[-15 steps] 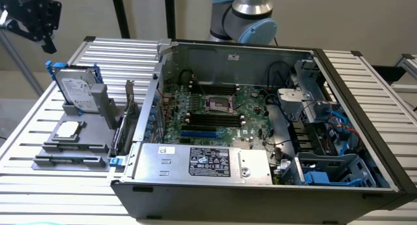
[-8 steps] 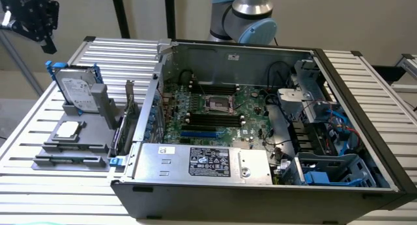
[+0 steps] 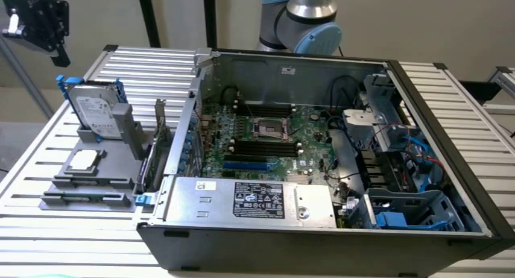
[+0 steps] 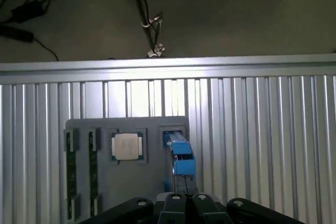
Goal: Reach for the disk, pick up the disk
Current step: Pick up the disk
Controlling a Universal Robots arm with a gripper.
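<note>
Claw (image 3: pixel 53 46) is hanging in the air at the exterior view's far left, above and apart from the slatted desk (image 3: pixel 48 230); I cannot tell whether it is spread or pressed together. Below it, the disk (image 3: pixel 93 112) is standing on edge in a slot of a grey tray (image 3: pixel 60 183), with its white label facing out and blue rails framing it. A square processor chip (image 3: pixel 84 160) is lying flat in the tray, nearer the camera. Right of the tray, an open computer case (image 3: pixel 322 242) is sitting on the desk with its motherboard (image 3: pixel 266 139) showing. In the wrist view, the claw (image 4: pixel 185 205) is looking down on the disk (image 4: pixel 181 156), which is showing its blue top edge with the chip (image 4: pixel 126 146) beside it.
</note>
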